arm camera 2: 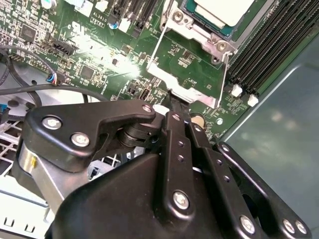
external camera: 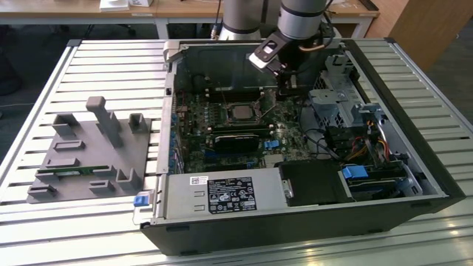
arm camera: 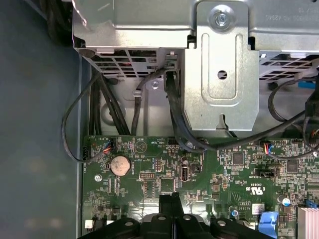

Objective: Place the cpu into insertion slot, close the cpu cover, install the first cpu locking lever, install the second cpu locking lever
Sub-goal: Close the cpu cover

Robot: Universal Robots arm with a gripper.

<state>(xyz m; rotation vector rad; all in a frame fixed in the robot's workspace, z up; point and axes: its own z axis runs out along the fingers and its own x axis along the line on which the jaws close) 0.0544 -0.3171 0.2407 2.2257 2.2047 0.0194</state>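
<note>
The cpu lies flat in its socket on the motherboard, its silver top showing. The cpu cover, a grey metal plate, stands swung up from the socket on the gripper's side. Two thin wire locking levers stand raised beside it. My gripper reaches down into the case with its black fingers together, and their tips meet the cover's free edge. I cannot tell whether they pinch the plate or just touch it. In the first wrist view the shut gripper hangs over the green board.
The open computer case lies on a slatted table. A black card sits below the socket, and a metal drive cage with cables is close to the arm. A grey fixture stands at the exterior view's left.
</note>
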